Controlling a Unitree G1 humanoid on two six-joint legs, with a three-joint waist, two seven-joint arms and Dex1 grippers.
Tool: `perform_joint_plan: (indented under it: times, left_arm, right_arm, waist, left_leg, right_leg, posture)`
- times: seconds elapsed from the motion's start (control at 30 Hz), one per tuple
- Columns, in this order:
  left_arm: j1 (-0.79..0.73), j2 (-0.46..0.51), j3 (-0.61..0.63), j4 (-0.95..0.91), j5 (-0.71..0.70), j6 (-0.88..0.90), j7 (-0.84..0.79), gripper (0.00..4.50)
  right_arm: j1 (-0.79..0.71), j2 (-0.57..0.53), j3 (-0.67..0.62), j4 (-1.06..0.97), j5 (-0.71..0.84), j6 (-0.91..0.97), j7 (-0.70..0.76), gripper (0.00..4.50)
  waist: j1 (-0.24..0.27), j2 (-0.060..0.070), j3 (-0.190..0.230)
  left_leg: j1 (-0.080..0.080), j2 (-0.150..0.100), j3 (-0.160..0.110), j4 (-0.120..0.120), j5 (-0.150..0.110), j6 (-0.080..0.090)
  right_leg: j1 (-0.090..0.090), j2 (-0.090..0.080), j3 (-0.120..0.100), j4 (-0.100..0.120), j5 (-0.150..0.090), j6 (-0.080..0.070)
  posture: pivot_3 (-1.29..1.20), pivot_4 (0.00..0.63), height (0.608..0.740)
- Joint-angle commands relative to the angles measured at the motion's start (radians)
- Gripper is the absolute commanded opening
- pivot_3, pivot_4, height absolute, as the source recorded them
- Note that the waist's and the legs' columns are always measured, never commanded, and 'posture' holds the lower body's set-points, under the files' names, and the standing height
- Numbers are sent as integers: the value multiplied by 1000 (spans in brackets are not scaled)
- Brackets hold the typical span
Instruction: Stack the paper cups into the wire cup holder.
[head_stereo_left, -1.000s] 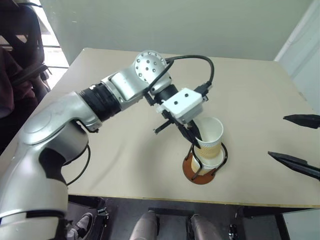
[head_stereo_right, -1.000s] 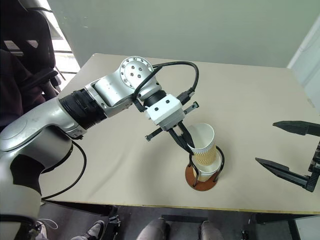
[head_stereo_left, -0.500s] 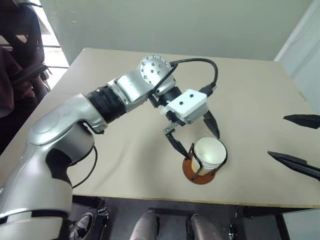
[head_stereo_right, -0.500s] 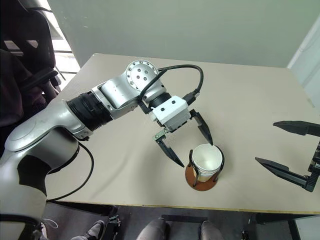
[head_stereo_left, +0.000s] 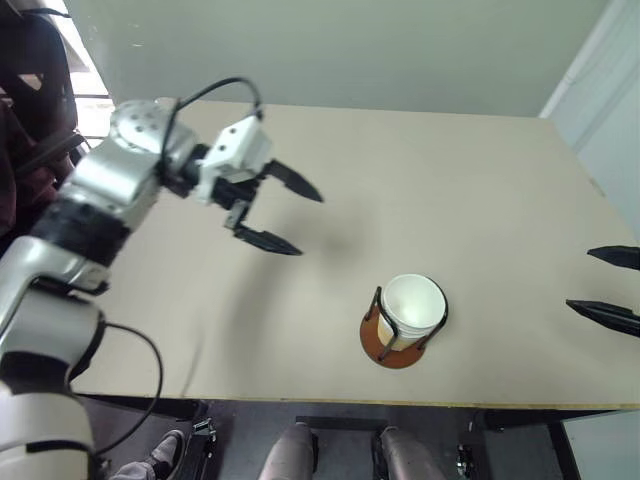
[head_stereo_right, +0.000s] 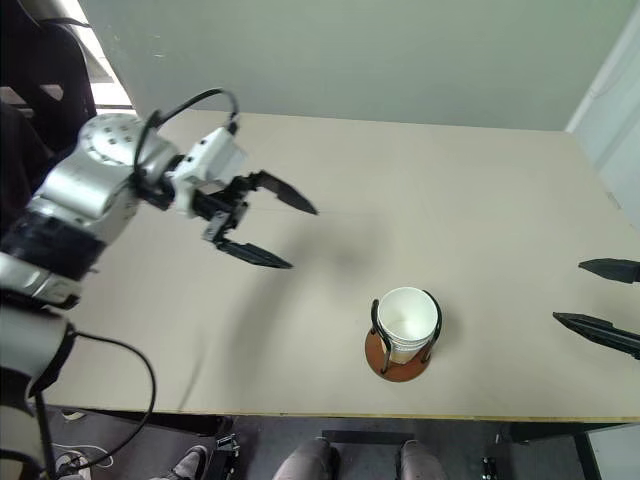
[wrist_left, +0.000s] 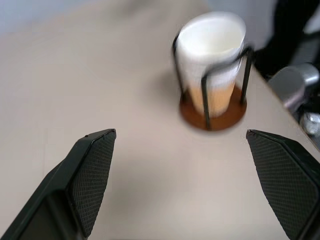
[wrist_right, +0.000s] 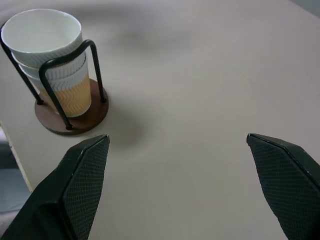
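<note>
Paper cups (head_stereo_left: 414, 305) nested in the wire cup holder (head_stereo_left: 398, 335) near the counter's (head_stereo_left: 470, 190) front edge, my right gripper (head_stereo_left: 608, 287) off at the right edge, jaws wide and empty, my left gripper (head_stereo_left: 290, 213) farther back-left, jaws wide, empty.

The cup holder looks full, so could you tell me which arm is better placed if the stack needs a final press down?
Right, by a small margin. The right end effector hangs open level with the cups in the holder, while the open left end effector sits farther off, up the table.
</note>
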Motion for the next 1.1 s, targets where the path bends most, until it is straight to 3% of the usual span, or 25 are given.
perform_joint_plan:
  times: [0.03,0.23,0.5,0.8,1.1]
  left_arm:
    - [161,91,174,-114,-11,132,57,4471]
    - [589,189,481,-363,-84,284,195,4471]
    - [968,165,825,-612,-123,433,325,4471]
    - [1056,146,963,-711,-139,534,333,4471]
    - [1114,132,1013,-762,-137,576,307,4471]
  right_arm:
    - [-95,-49,83,100,-16,-62,60,4500]
    - [-304,-85,298,255,-71,-135,149,4500]
    - [-599,-61,528,457,-174,-229,265,4500]
    - [-767,-38,683,609,-199,-304,283,4500]
    - [-832,-27,755,654,-195,-326,283,4500]
  waist:
    - [-4,0,0]
    - [-2,0,0]
    - [-7,0,0]
    - [-15,0,0]
    - [-19,0,1]
  left_leg:
    - [0,0,0,-1,0,-1]
    - [0,0,-2,-4,2,-3]
    - [6,0,-2,-5,1,-2]
    - [16,3,-2,-13,0,-2]
    - [17,4,-3,-16,3,-4]
  right_leg:
    - [-1,0,0,0,0,0]
    - [-3,1,-1,2,-2,-4]
    - [-3,1,-1,17,-7,-12]
    - [0,3,-2,21,-7,-33]
    - [-1,4,-2,21,-4,-37]
  posture:
    - [0,150,740]
    - [0,150,740]
    - [0,150,740]
    - [0,150,740]
    - [0,150,740]
